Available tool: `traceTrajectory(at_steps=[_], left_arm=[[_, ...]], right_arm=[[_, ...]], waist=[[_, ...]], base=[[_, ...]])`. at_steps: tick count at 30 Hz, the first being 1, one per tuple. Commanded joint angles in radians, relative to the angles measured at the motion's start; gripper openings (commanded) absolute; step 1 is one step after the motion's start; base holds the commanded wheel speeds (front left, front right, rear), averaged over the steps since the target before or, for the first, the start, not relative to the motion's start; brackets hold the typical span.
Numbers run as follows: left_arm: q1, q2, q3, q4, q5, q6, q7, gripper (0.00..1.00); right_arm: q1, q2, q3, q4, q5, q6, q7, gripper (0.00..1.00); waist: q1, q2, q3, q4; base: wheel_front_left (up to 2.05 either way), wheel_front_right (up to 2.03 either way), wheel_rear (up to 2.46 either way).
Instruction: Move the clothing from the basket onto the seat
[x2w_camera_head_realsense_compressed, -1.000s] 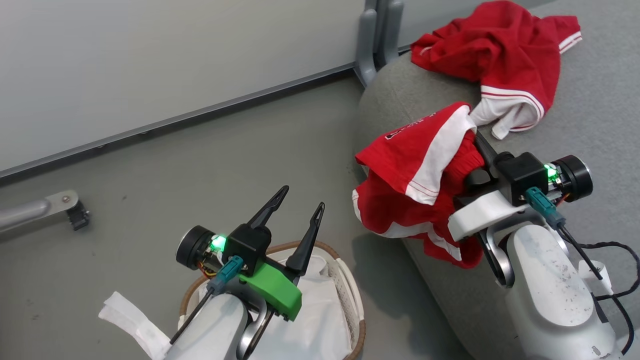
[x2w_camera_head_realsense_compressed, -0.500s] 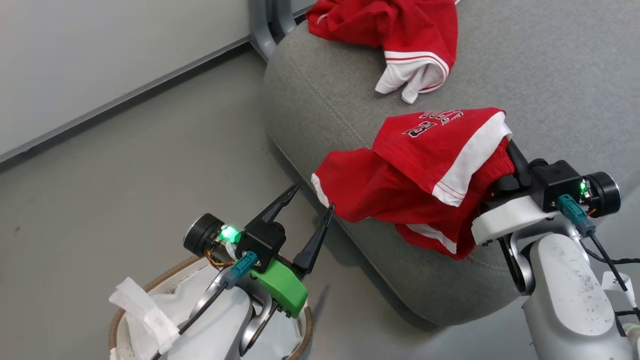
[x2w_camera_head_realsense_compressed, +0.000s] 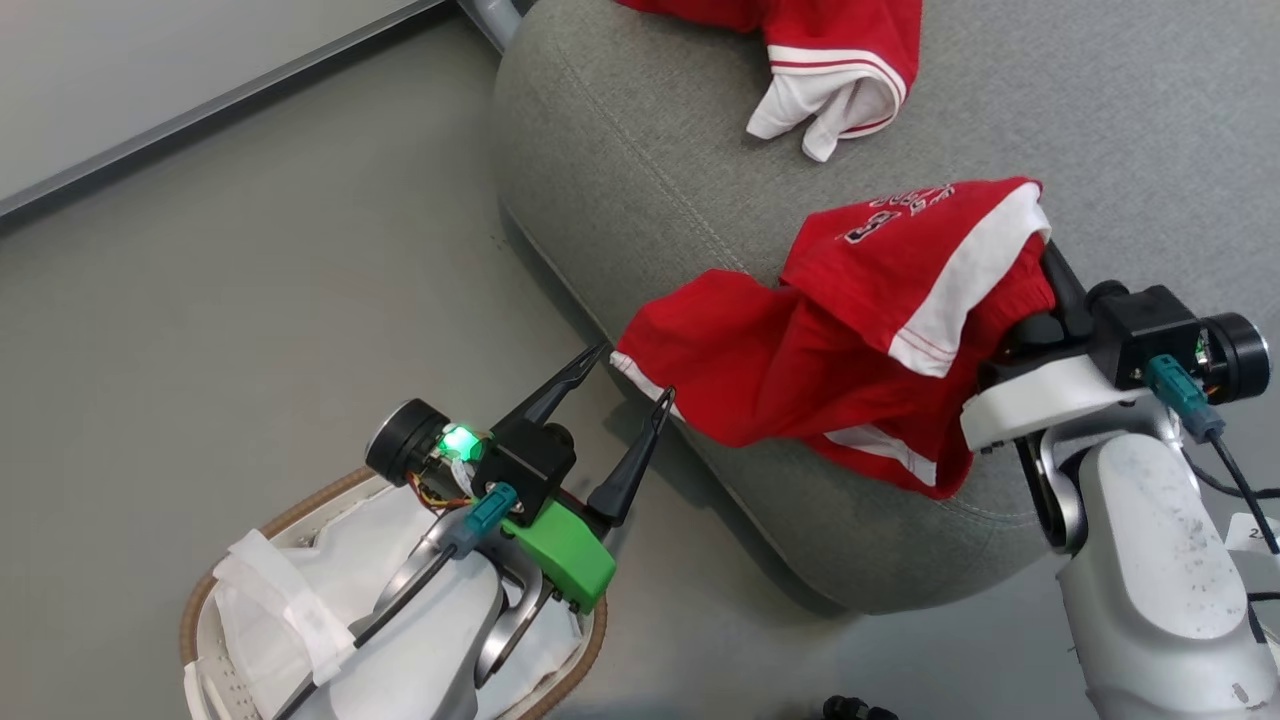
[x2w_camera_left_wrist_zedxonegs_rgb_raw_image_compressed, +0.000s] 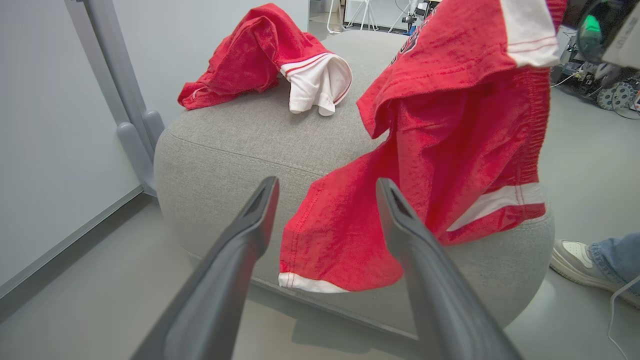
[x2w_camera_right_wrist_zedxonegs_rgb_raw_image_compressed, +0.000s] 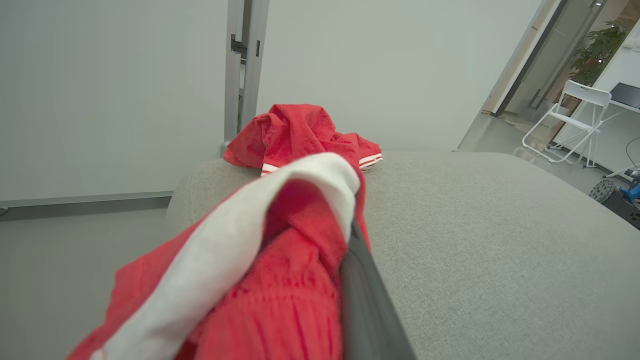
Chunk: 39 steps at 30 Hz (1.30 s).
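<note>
One red shirt (x2w_camera_head_realsense_compressed: 830, 40) already lies on the grey seat (x2w_camera_head_realsense_compressed: 640, 170). Our right gripper (x2w_camera_head_realsense_compressed: 1045, 300) pinches the second red garment (x2w_camera_head_realsense_compressed: 830, 350), which hangs over the seat's near edge with its hem down the side. Our left gripper (x2w_camera_head_realsense_compressed: 634, 372) reaches toward the garment's hanging end, jaws spread and holding nothing. What we see of the basket holds just the white liner (x2w_camera_head_realsense_compressed: 330, 560), so we judge that only setting this piece down remains.
</note>
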Motion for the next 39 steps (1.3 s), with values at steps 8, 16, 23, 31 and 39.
traceTrajectory(at_steps=[8,16,23,31,39], left_arm=[[-0.046,0.008,0.012,-0.023,0.013,-0.003,0.0,1.0],[-0.082,-0.007,0.01,-0.055,0.031,-0.003,0.0,1.0],[-0.109,-0.033,0.023,-0.127,0.046,-0.003,0.0,1.0],[-0.127,-0.036,0.05,-0.17,0.069,-0.003,0.0,1.0],[-0.128,-0.022,0.059,-0.179,0.08,-0.003,0.0,1.0]], right_arm=[[-0.211,-0.012,-0.048,-0.019,-0.099,-0.001,0.0,0.0],[-0.515,-0.19,-0.151,0.019,-0.14,-0.002,0.0,0.0],[-0.699,-0.351,-0.295,0.18,-0.174,-0.001,0.0,0.0],[-0.664,-0.377,-0.4,0.346,-0.232,-0.001,0.0,0.0],[-0.576,-0.287,-0.494,0.402,-0.274,-0.002,0.0,0.0]], waist=[[-0.0001,-0.0001,0.102,0.133],[-0.0001,-0.0001,0.175,0.245],[-0.0001,-0.0001,0.254,0.342],[-0.0001,-0.0001,0.35,0.396],[-0.0001,-0.0001,0.392,0.377]], base=[[0.0,0.0,0.0],[0.0,0.0,0.0],[0.0,0.0,0.0],[0.0,0.0,0.0],[0.0,0.0,0.0]])
